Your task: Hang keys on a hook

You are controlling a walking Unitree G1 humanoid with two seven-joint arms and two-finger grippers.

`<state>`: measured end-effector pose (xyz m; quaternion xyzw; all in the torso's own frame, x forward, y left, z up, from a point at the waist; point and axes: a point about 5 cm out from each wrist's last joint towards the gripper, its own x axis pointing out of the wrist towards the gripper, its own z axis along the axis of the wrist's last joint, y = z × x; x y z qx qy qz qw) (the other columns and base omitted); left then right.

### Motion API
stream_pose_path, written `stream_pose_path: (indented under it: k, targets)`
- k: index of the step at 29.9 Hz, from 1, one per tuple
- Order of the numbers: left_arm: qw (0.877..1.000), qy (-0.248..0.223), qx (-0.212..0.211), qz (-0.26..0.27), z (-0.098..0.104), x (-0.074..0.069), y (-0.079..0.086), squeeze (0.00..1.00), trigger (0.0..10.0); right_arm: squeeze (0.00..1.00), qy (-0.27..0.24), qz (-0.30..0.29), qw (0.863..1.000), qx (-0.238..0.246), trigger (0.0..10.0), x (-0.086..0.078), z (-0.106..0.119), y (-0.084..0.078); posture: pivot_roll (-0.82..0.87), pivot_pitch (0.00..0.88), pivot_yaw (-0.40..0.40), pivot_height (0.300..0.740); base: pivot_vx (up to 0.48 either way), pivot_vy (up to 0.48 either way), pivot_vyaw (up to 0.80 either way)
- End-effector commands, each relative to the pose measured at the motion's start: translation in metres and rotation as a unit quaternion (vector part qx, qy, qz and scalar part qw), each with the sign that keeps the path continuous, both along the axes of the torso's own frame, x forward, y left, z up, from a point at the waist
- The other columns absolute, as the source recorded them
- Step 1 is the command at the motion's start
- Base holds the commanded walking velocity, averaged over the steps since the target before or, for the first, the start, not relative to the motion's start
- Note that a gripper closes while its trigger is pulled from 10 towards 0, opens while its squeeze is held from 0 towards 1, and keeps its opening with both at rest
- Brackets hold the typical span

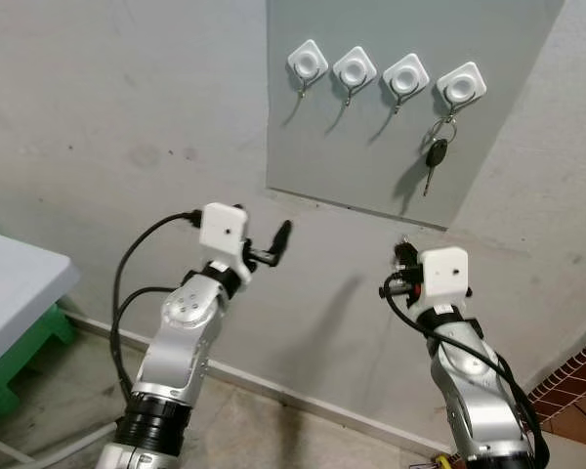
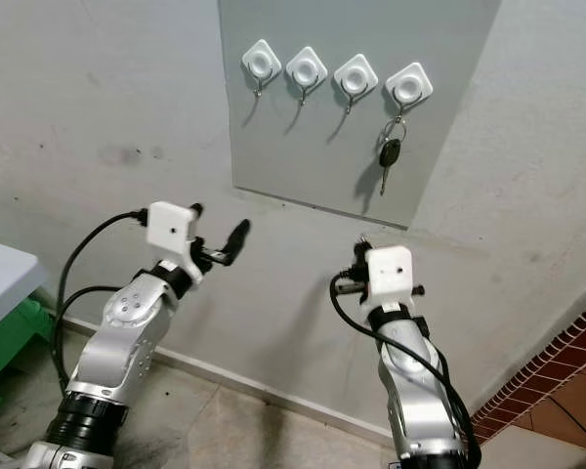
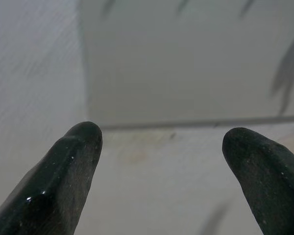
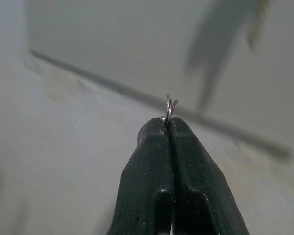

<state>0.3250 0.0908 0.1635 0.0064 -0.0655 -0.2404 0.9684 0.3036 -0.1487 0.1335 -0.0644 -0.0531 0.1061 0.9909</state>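
A grey panel [image 1: 371, 166] on the wall carries a row of white hooks. A black-headed key [image 1: 436, 156] hangs by its ring from the rightmost hook [image 1: 461, 86]. The other hooks [image 1: 308, 63] are bare. My right gripper [image 1: 405, 256] is raised below the panel, under the hanging key and apart from it. In the right wrist view its fingers [image 4: 157, 161] are pressed together on a thin metal key ring [image 4: 170, 105] that pokes out at the tips. My left gripper [image 1: 262, 227] is held up near the panel's lower left corner, open and holding nothing [image 3: 161, 147].
A white table [image 1: 15, 278] juts in at the left with a green stool [image 1: 24, 357] under it. The tiled floor [image 1: 264, 430] meets the wall below my arms. Red brick-pattern flooring [image 1: 576, 376] shows at the lower right.
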Motion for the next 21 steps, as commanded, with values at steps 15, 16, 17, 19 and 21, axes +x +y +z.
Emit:
stream_pose_path:
  k: [15, 16, 17, 19, 21]
  targets:
    - [0.997, -0.072, 0.019, -0.034, 0.043, 0.014, -0.013, 0.0, 10.0, 0.0, -0.066, 0.07, 0.995, 0.034, 10.0, 0.031, 0.052, 0.02, -0.01, 0.0, -0.013, 0.74, 0.0, 0.0, 0.0]
    - [0.996, -0.075, 0.02, -0.044, 0.045, 0.013, -0.015, 0.0, 10.0, 0.0, -0.075, 0.077, 0.993, 0.038, 10.0, 0.033, 0.058, 0.024, -0.01, 0.0, -0.013, 0.74, 0.0, 0.0, 0.0]
    - [0.995, -0.083, 0.024, -0.051, 0.047, 0.012, -0.017, 0.0, 10.0, 0.0, -0.082, 0.081, 0.992, 0.043, 10.0, 0.035, 0.063, 0.026, -0.01, 0.0, -0.013, 0.74, 0.0, 0.0, 0.0]
    - [0.995, -0.085, 0.023, -0.054, 0.049, 0.012, -0.018, 0.0, 10.0, 0.0, -0.086, 0.081, 0.992, 0.044, 10.0, 0.036, 0.065, 0.026, 0.0, 0.0, -0.014, 0.74, 0.0, 0.0, 0.0]
    - [0.994, -0.089, 0.024, -0.062, 0.052, 0.013, -0.02, 0.0, 10.0, 0.0, -0.098, 0.087, 0.99, 0.049, 10.0, 0.039, 0.072, 0.026, 0.0, 0.0, -0.014, 0.74, 0.0, 0.0, 0.0]
